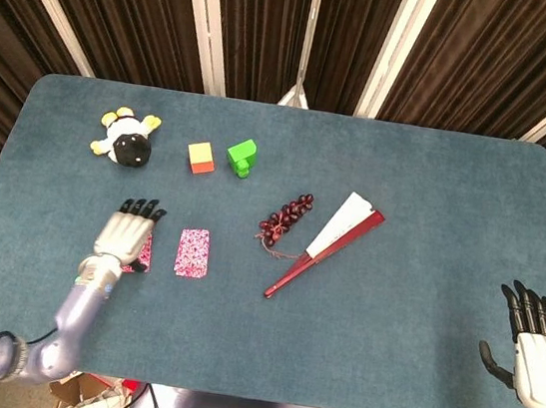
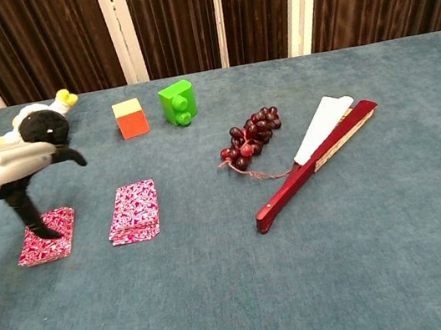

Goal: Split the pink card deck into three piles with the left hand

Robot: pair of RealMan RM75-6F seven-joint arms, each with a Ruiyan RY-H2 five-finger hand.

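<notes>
The pink card deck lies in two piles on the blue table. The larger pile (image 1: 192, 252) (image 2: 134, 211) is flat and untouched. A smaller pile (image 1: 145, 252) (image 2: 46, 236) lies to its left. My left hand (image 1: 126, 235) (image 2: 10, 170) hovers over the smaller pile with its fingers spread and holds nothing. Its dark thumb points down onto that pile; contact cannot be judged. In the head view the hand covers most of the small pile. My right hand (image 1: 536, 349) hovers at the near right edge with fingers apart and nothing in it.
A black plush toy (image 1: 125, 141) (image 2: 38, 128) lies at the far left. An orange-yellow block (image 1: 200, 157) (image 2: 131, 118) and a green block (image 1: 243, 157) (image 2: 178, 103) stand behind the cards. Grapes (image 1: 286, 218) (image 2: 250, 138) and a red fan (image 1: 328, 244) (image 2: 321, 157) lie right of them.
</notes>
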